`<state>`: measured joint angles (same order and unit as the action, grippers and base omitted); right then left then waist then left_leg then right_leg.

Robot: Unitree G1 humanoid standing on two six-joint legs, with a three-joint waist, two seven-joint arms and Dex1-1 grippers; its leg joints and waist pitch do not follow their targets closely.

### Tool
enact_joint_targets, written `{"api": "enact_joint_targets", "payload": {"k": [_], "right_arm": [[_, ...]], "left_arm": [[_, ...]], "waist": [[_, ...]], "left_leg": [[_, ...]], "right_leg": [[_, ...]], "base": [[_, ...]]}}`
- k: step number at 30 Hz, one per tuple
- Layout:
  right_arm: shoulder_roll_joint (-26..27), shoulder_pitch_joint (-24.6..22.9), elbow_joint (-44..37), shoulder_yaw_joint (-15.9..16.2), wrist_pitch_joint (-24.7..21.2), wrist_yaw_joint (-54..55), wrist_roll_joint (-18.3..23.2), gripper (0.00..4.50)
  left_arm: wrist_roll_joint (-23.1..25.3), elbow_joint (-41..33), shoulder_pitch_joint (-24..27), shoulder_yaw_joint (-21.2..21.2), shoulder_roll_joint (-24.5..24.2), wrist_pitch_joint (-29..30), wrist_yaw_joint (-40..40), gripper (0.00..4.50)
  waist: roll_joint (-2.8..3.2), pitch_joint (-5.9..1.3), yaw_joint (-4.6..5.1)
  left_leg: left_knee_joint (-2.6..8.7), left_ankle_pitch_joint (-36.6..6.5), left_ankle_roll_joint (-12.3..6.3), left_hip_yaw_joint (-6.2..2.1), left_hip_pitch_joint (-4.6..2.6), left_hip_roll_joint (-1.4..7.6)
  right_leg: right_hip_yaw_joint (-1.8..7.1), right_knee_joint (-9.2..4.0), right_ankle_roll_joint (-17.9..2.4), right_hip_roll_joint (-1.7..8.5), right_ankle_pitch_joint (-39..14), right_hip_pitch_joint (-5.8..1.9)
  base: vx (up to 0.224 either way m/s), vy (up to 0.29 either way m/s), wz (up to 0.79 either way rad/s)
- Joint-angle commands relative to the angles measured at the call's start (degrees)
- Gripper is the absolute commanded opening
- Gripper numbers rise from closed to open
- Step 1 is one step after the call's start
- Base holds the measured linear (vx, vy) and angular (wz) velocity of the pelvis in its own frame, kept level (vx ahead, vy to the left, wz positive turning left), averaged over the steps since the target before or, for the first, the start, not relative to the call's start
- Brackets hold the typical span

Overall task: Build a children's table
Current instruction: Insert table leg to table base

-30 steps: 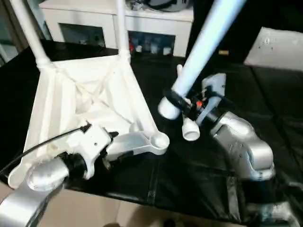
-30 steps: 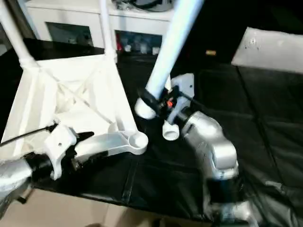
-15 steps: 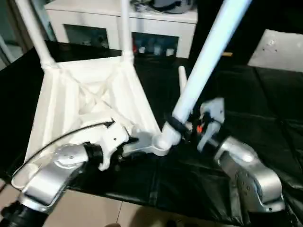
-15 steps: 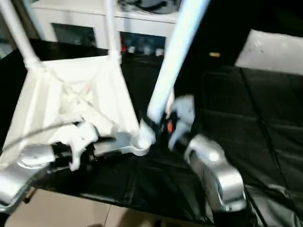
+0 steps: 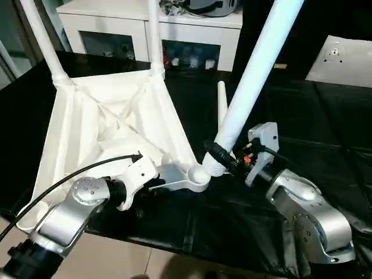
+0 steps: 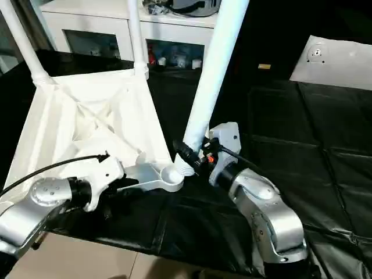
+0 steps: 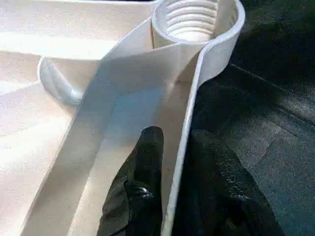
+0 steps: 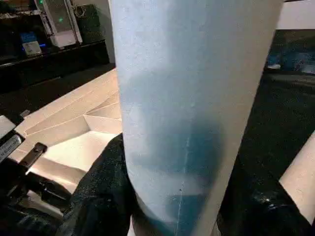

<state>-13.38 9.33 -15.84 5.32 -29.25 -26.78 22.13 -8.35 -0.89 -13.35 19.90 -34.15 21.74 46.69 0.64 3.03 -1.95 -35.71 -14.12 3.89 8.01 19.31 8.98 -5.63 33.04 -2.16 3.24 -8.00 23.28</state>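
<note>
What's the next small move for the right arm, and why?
Probably tip the leg upright over the corner socket before turning. Its threaded end rests at the socket's edge, tilted, held by the right gripper; the left gripper pinches the top's rim alongside.

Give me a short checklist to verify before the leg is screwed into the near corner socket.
1. Right pincer clamped on leg: ok.
2. Left pincer on tabletop rim beside corner socket, one finger each side: ok.
3. Leg's threaded end at the socket: ok.
4. Leg upright over socket: not ok, it leans.
5. Thread engaged: cannot tell.
6. Two far legs mounted: ok.
</note>
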Motion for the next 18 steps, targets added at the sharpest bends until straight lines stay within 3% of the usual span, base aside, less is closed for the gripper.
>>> {"api": "enact_joint_targets", "payload": {"k": [1, 10, 14, 18], "right_arm": [[-0.69, 0.31, -1.76, 0.44, -0.23, -0.96, 0.15, 1.87], [-1.86, 0.4, -1.8, 1.54, -0.41, -2.38, -0.28, 1.87], [-2.0, 1.02, -1.86, 2.86, -0.69, -2.79, -0.62, 1.87], [-1.93, 2.25, -0.86, 3.8, -0.65, -3.42, -1.03, 1.87]], "left_arm": [[-0.87, 1.57, -0.89, -0.03, 0.73, -1.24, 2.58, 0.69], [2.26, 7.48, -4.72, 2.86, -0.02, -3.77, 6.3, 0.02], [5.08, 9.67, -5.54, 4.16, -1.01, -5.91, 8.06, 0.0], [3.96, 8.75, -5.13, 3.18, -1.47, -6.08, 9.08, 0.0]], "waist": [[0.59, -3.06, -0.07], [0.78, -3.21, -0.01], [0.8, -3.15, 0.1], [0.82, -3.17, 0.15]], "left_leg": [[5.09, -9.45, -1.77, -0.96, 0.53, 3.09], [5.24, -8.33, -1.67, -1.07, 0.66, 3.37], [5.16, -9.39, -1.5, -0.94, 0.49, 3.19], [5.22, -10.0, -1.23, -1.07, 0.47, 3.29]], "right_leg": [[3.28, -4.94, -3.33, 5.0, -28.46, -3.17], [3.47, -4.32, -4.79, 5.11, -24.01, -3.49], [3.38, -4.88, -3.9, 5.23, -27.84, -3.42], [3.28, -4.87, -3.67, 5.21, -28.53, -3.37]], "base": [[0.0, 0.0, 0.0], [0.0, 0.0, 0.0], [0.0, 0.0, 0.0], [0.0, 0.0, 0.0]]}}
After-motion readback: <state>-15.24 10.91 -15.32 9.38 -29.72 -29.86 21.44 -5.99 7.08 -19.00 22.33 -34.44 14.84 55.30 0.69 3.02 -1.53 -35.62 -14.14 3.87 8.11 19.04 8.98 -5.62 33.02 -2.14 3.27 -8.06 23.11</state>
